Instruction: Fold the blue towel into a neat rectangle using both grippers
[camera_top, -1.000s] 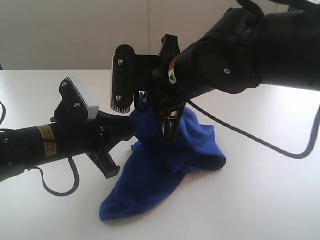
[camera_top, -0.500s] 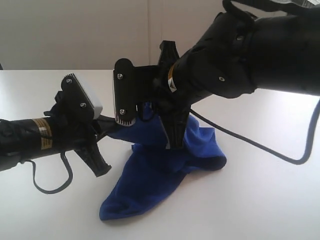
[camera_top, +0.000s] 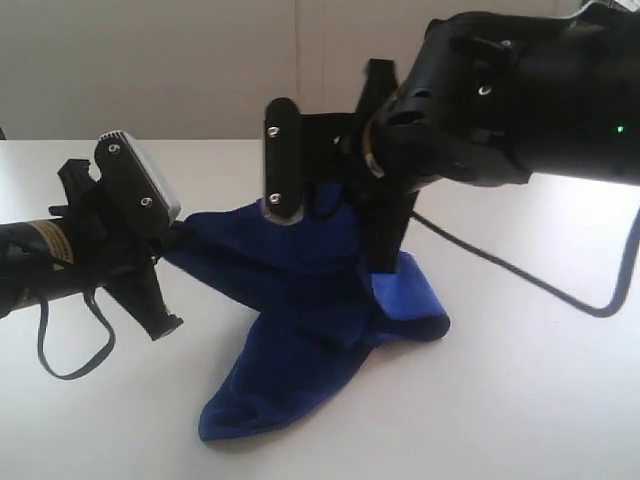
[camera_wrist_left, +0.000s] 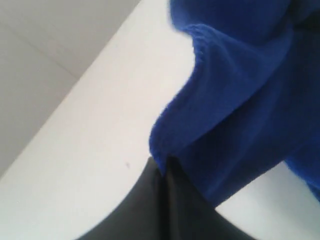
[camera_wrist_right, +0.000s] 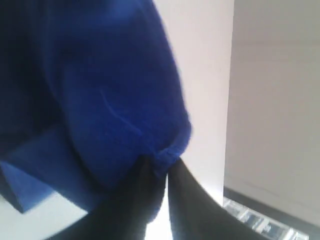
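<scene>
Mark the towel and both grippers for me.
towel (camera_top: 290, 380), exterior view, lower draped part
left gripper (camera_wrist_left: 165, 164), left wrist view, between its fingertips
right gripper (camera_wrist_right: 163, 167), right wrist view, between its fingertips

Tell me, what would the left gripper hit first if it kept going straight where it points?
The blue towel: the left gripper is shut on its edge, with cloth stretched right ahead. Behind that probably the right gripper, though depth is unclear.

Rumpled royal-blue towel (camera_top: 300, 310), partly lifted, edges pinched in left pincer (camera_wrist_left: 163, 166) and right pincer (camera_wrist_right: 161, 169).
</scene>
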